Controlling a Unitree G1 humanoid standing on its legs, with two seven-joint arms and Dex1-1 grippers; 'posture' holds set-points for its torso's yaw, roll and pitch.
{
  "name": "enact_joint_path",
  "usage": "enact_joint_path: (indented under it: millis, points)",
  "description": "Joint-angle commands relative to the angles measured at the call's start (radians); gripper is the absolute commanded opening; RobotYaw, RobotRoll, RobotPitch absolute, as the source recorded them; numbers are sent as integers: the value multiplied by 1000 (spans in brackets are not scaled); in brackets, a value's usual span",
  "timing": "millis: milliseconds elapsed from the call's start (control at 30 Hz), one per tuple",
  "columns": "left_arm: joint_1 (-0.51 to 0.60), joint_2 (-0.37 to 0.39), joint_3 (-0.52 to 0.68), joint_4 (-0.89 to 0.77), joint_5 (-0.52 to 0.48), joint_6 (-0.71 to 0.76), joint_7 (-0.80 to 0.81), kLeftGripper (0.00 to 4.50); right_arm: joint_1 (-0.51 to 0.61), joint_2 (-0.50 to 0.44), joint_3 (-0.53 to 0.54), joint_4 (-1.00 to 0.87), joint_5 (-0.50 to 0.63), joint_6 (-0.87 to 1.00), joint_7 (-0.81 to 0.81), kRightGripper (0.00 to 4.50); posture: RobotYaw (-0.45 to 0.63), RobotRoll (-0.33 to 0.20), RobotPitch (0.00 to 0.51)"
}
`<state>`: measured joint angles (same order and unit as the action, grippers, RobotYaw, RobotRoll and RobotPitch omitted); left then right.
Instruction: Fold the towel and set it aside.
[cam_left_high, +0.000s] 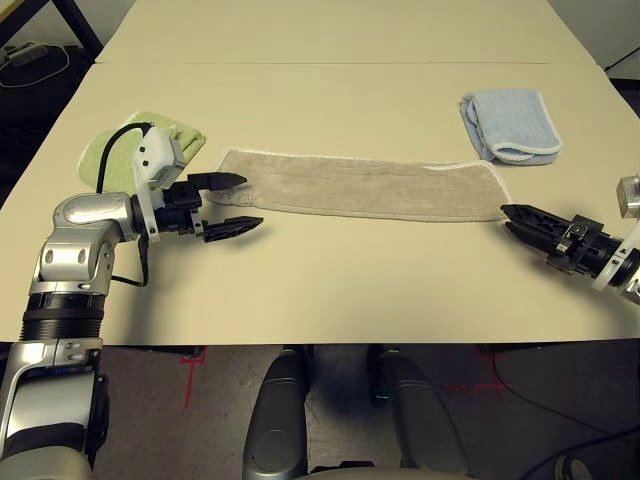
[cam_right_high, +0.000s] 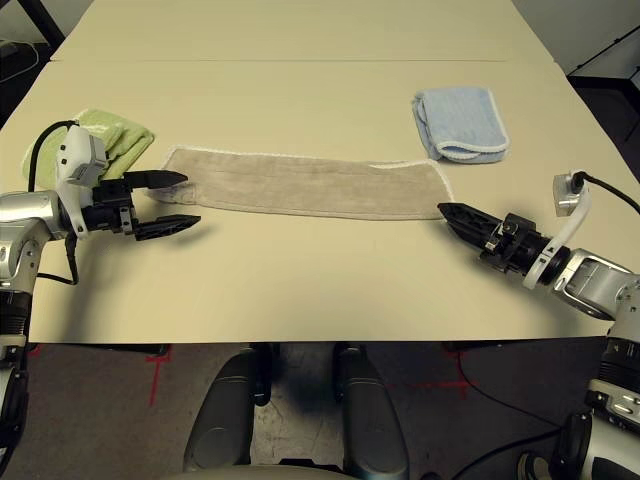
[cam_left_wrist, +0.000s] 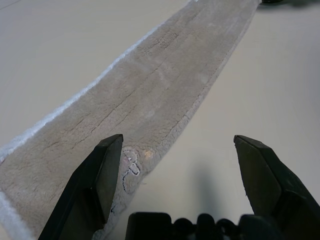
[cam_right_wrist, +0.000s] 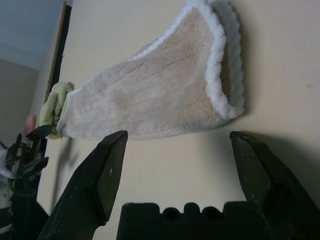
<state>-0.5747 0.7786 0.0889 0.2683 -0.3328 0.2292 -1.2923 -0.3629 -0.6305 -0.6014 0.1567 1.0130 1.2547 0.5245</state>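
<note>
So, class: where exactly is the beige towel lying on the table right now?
The beige towel lies as a long strip across the table's middle, between the green towel on the left and the blue towel on the right.

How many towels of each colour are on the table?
Beige terry cloth towel with white stitched edging, lying as a long strip: 1
Light green folded towel: 1
Light blue folded towel: 1
Total: 3 towels
</note>
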Motion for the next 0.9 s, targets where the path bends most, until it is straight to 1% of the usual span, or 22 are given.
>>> enact_joint_path:
  millis: [33,200,367,567,833,900]
  points:
    - [7,2,-12,-11,-7,2,-7,4500,-2,11,-8,-12,1,11,-45,4471,117,0,252]
    - [0,3,-14,-3,-3,-1,-9,4500,-16,36,3,-12,-8,1,-80,4471,117,0,250]
    - [-7,3,-16,-1,-2,0,-11,4500,-17,51,36,-10,-46,-12,-122,4471,118,0,250]
    - [-13,4,-19,3,-1,1,-13,4500,-50,109,10,9,-47,-41,-202,4471,117,0,248]
    - [-16,6,-20,-1,-2,6,-13,4500,-69,125,19,17,-54,-69,-229,4471,118,0,248]
    - [-16,7,-20,-2,-2,7,-13,4500,-71,122,22,20,-55,-70,-228,4091,118,0,248]
